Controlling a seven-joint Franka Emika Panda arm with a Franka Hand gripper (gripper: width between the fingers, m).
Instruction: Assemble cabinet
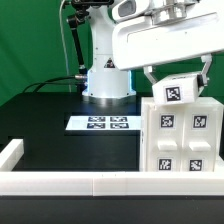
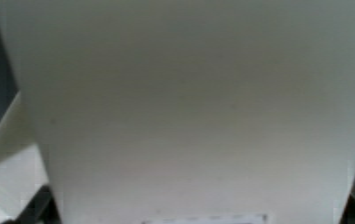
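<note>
White cabinet (image 1: 180, 135) tags exterior-view only

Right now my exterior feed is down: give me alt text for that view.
The gripper is at the top of the white tagged cabinet on the exterior view's right of a black table. The marker board lies before the arm's base; a white rail borders the front.

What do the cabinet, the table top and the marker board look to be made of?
Cabinet: looks like white moulded plastic, matte; thick uniform walls, rounded edges, printed black-and-white tags. The wrist view shows one plain white face, no grain.
Table top: black and non-glossy, possibly cloth or matte board; cannot tell which.
Marker board: thin flat white sheet with printed tags, card or plastic.
</note>
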